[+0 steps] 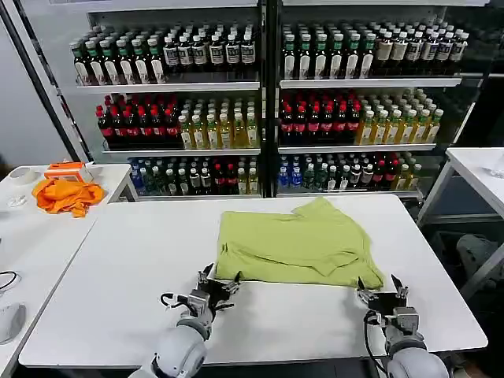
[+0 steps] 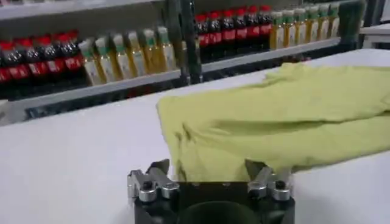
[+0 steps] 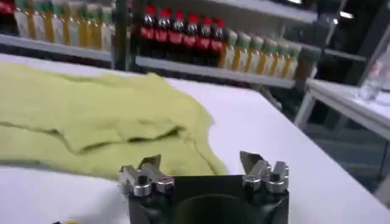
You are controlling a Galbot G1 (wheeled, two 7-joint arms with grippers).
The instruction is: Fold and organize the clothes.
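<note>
The white table (image 1: 126,260) lay bare across the left half of the frame and along its lower edge, giving open passage there. The yellow-green T-shirt (image 1: 295,246) covered the centre-right, low and flat, its near edge just beyond the spread fingers of the left gripper (image 1: 218,287) and right gripper (image 1: 381,290). Bottle shelves (image 1: 268,102) closed off the top of the frame. At upper left, an orange cloth (image 1: 67,195) sat on a side table (image 1: 24,228).
</note>
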